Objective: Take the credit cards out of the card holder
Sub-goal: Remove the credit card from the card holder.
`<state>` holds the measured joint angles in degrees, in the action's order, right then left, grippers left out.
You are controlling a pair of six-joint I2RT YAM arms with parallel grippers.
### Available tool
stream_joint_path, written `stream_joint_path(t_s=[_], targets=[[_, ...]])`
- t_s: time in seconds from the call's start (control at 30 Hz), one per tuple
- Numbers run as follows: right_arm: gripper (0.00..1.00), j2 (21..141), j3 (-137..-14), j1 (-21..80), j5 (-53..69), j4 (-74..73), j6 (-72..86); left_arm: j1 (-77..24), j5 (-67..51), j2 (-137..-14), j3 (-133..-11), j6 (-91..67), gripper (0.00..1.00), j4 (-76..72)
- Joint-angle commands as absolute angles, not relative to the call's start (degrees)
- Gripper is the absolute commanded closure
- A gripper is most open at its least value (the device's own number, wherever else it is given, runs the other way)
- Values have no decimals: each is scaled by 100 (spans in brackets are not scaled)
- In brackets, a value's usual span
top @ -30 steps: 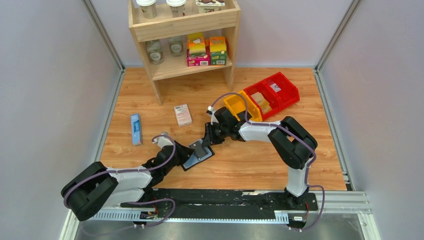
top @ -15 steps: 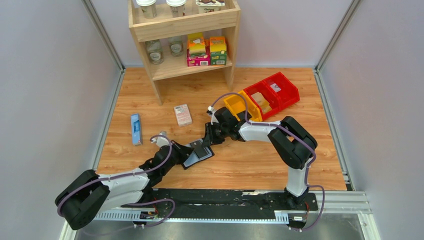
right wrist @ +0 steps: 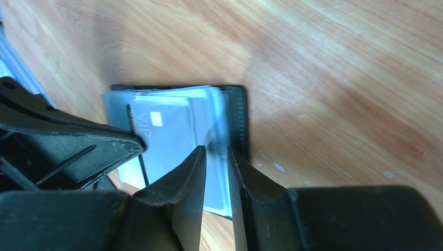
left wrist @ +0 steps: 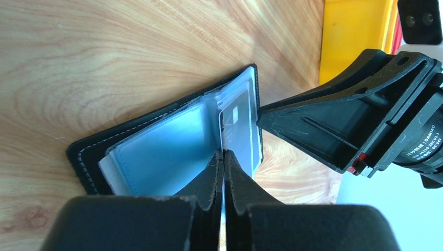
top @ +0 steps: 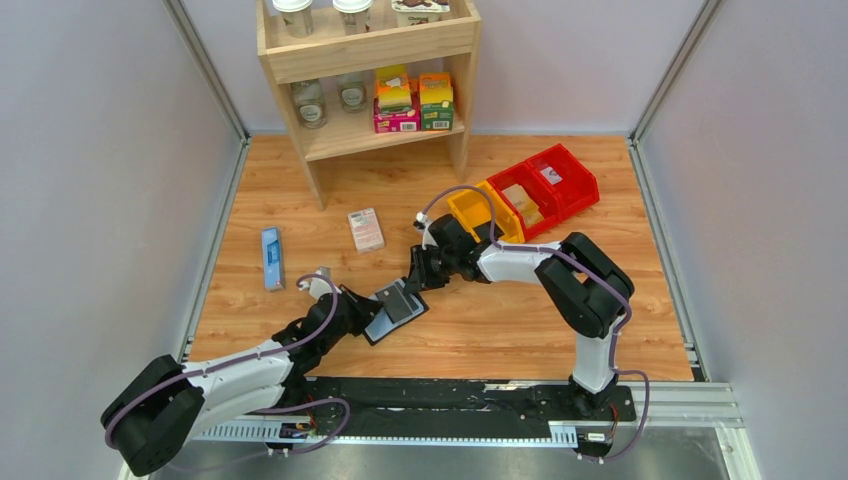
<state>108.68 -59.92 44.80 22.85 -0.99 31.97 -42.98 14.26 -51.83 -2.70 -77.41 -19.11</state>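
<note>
wood-grain table fills a grey-walled cell, with a wooden shelf unit of jars and cartons at the far edge and a row of one yellow bin and two red bins to its right. near the middle, toward the arms, the black card holder lies open and flat on the wood, its grey-blue clear pockets facing up. the left gripper reaches it from the near left, its jaws pinched together with almost no gap on the near edge of a grey credit card that sits in the right-hand pocket; a chip and the letters "vip" show on its face. the right gripper comes in from the far right, jaws closed to a narrow slit on the clear pocket leaves at the holder's far edge. the two grippers nearly touch over the holder. a pink-and-white box and a narrow blue box lie well apart from it, further left.
</note>
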Motion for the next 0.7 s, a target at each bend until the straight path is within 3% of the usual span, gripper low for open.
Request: stream_joint_path(t_s=[0.0, 0.4, 0.67], targets=[[71, 10996, -5853, 4482, 2065, -501, 3085, -4298, 1477, -5203, -158, -7726, 98, -1547], [64, 10117, -5941, 4605, 2135, -554, 2944, -4298, 1406, -5212, -167, -7673, 99, -1608], [79, 10476, -6020, 4737, 2540, -203, 3199, -4298, 1406, -5203, -176, -7690, 100, -1635]])
